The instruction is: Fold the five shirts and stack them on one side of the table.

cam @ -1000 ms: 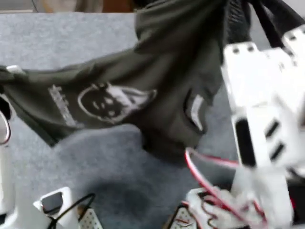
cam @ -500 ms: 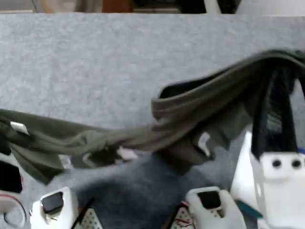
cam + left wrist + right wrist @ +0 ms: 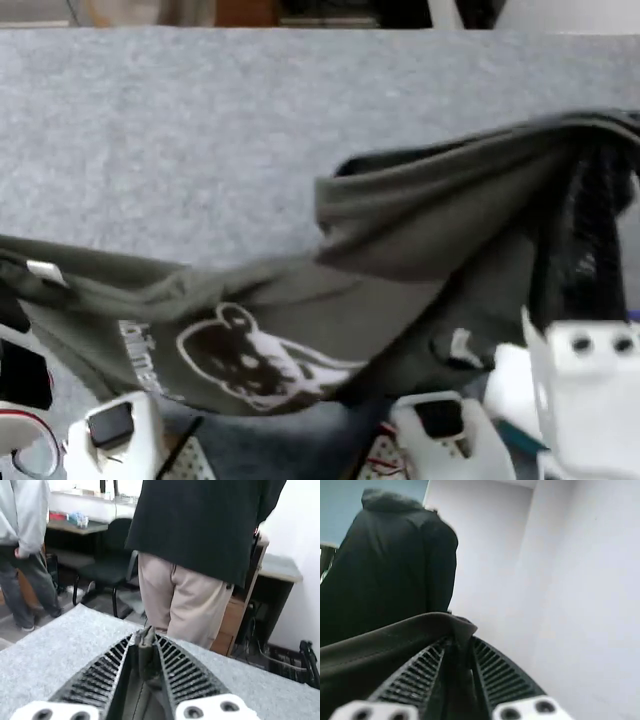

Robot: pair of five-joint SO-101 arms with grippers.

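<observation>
Hanging between left tool (image 3: pixel 146 636) and right tool (image 3: pixel 460 641), dark shirt (image 3: pixel 400 225) over table (image 3: pixel 200 120)

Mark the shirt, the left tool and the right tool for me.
shirt (image 3: pixel 430 215): high view, on its raised fold.
left tool (image 3: pixel 145 639): left wrist view, between its tips.
right tool (image 3: pixel 458 642): right wrist view, between its tips.

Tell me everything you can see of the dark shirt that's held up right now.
The shirt is dark olive soft cloth, with a white print of a figure and lettering, and small white tags. It is stretched sideways between both arms, creased and sagging in the middle over the grey table. The left tool is shut on a pinch of its edge; the right tool on a fold, held higher. Whether its hem touches the table cannot be told.
</observation>
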